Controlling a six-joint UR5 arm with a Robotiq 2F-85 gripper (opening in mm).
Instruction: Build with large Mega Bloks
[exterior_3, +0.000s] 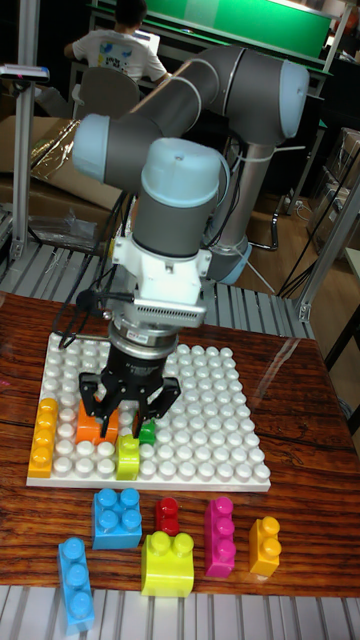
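My gripper (122, 428) hangs low over the front left of the white studded baseplate (200, 400). Its fingers stand apart and it is open, with nothing visibly held. Just below and in front of the fingertips a lime block (128, 457) sits on the plate. An orange block (88, 424) stands right beside the left finger, and a small green block (148, 432) is by the right finger. A long yellow-orange block (44, 436) lies along the plate's left edge. The gripper body hides part of the plate behind it.
Loose blocks lie on the wooden table in front of the plate: blue (117, 517), red (167, 514), magenta (220, 537), yellow-orange (265, 546), lime (167, 564) and light blue (76, 583). A metal rail runs along the table's front edge.
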